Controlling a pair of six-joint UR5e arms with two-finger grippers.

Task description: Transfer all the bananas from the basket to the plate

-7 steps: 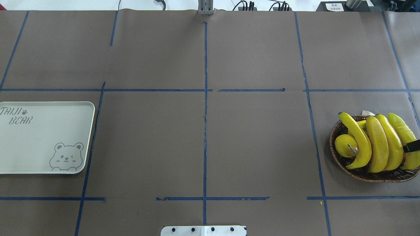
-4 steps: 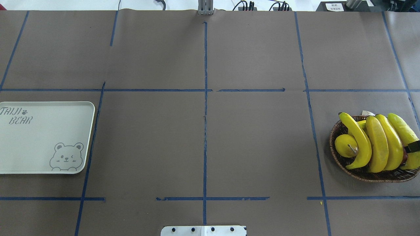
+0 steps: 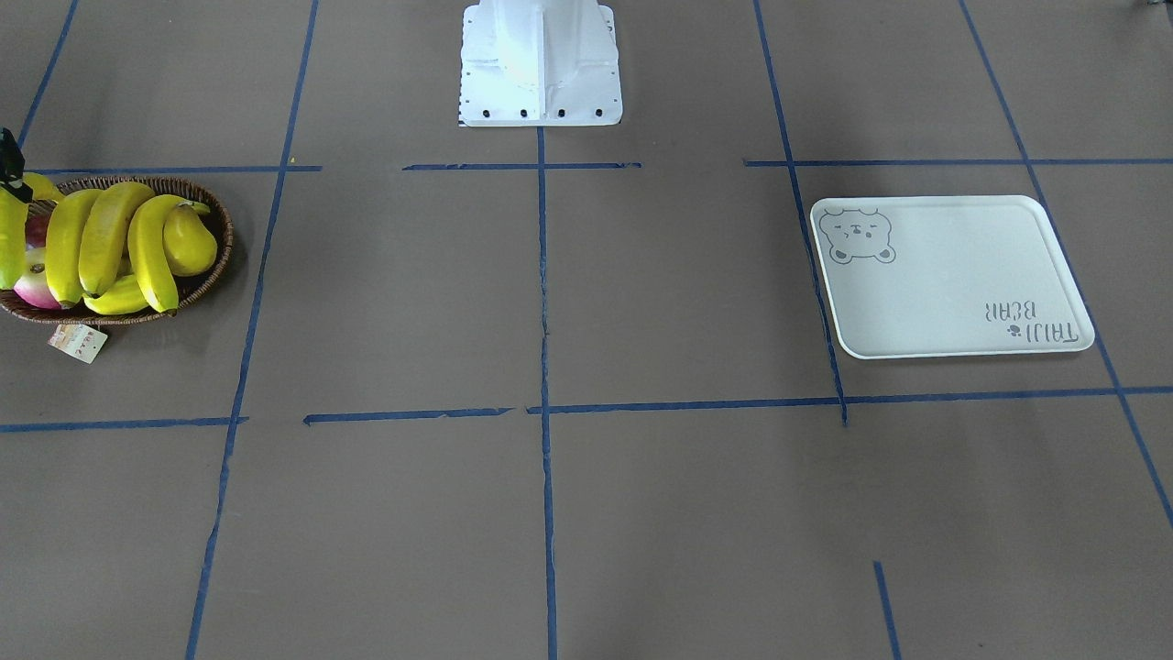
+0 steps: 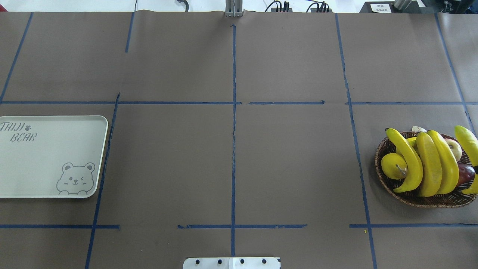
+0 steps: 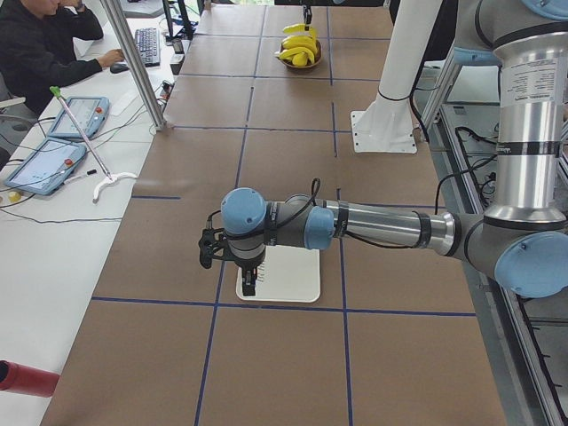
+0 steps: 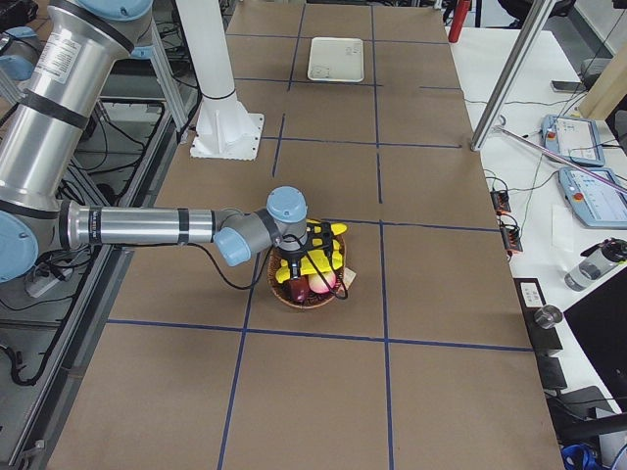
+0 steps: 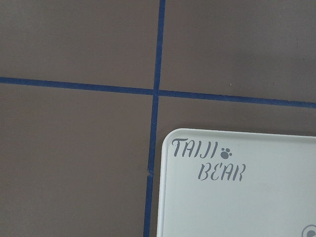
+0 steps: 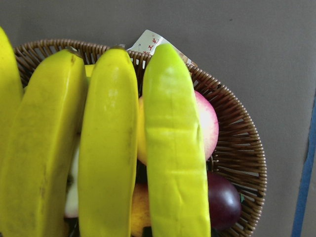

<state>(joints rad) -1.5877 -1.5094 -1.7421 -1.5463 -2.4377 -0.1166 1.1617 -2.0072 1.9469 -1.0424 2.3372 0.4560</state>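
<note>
Three yellow bananas [image 4: 429,164] lie side by side in the wicker basket [image 4: 379,157] at the table's right. My right gripper [image 3: 9,170], mostly cut off at the view's edge, is shut on the fourth, greenish banana [image 4: 468,144], which hangs slightly above the basket's right side; this banana is in the middle of the right wrist view [image 8: 173,148]. The pale plate [image 4: 44,157] with bear face and "TAIJI BEAR" lettering lies empty at the far left. My left gripper [image 5: 248,286] hovers over the plate's corner [image 7: 237,207]; I cannot tell if it is open.
A yellow pear [image 4: 392,166], a pink-white peach [image 8: 207,123] and a dark red fruit [image 8: 222,202] also lie in the basket. A paper tag [image 3: 78,341] sticks out beside it. The white robot base [image 3: 541,64] stands at the table's near edge. Blue tape lines grid the brown table.
The greenish banana has risen and shifted right out of the row, uncovering the peach and the dark red fruit beneath it. The other bananas and the plate have not moved.
</note>
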